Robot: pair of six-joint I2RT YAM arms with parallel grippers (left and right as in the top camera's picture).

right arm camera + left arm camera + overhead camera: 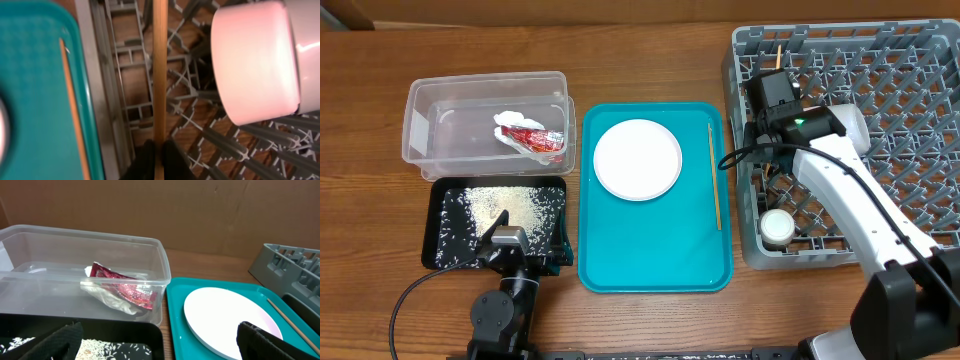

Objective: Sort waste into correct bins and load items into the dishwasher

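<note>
The right gripper (159,156) was pinched shut on a thin wooden chopstick (159,75) above the grey pegged rack (920,60) by the table's right edge. The left gripper (506,232) hung open and empty over the black tray (435,250) of loose rice (510,205) near the front edge. The crumpled wrapper (532,136) lay in the clear tub (420,130) towards the far edge.

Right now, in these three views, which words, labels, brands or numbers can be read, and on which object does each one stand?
No text can be read in any view.
Snack wrapper in the clear tub: red-and-white print, too crumpled and blurred to read.
Plate, teal tray, dish rack, held chopstick: no marking visible.
</note>
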